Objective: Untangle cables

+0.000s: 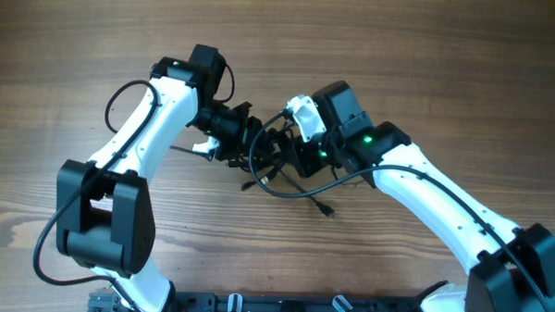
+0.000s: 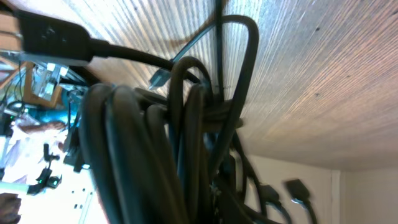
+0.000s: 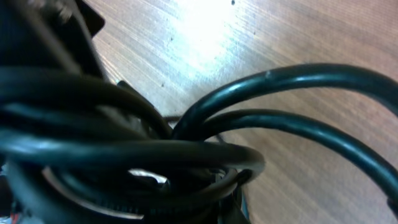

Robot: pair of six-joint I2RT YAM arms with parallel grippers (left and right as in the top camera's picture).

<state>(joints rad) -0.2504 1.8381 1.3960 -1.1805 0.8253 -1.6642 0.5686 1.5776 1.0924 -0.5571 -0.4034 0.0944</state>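
Note:
The cables (image 1: 275, 174) are a bunch of thin black cords in a small tangle at the table's middle, with one plug end (image 1: 326, 211) trailing toward the front. My left gripper (image 1: 250, 137) reaches into the tangle from the left and my right gripper (image 1: 296, 155) from the right, a short gap apart. In the left wrist view, bundled cables (image 2: 186, 124) fill the frame and hide the fingers, and two plug ends (image 2: 297, 190) hang at the right. Looped cables (image 3: 186, 149) in the right wrist view cover the jaws. Both grippers look shut on cable strands.
The wooden table (image 1: 429, 69) stretches bare round the tangle on all sides. A black rail (image 1: 281, 309) with the arm bases runs along the front edge. Each arm's own thicker black wire loops beside it.

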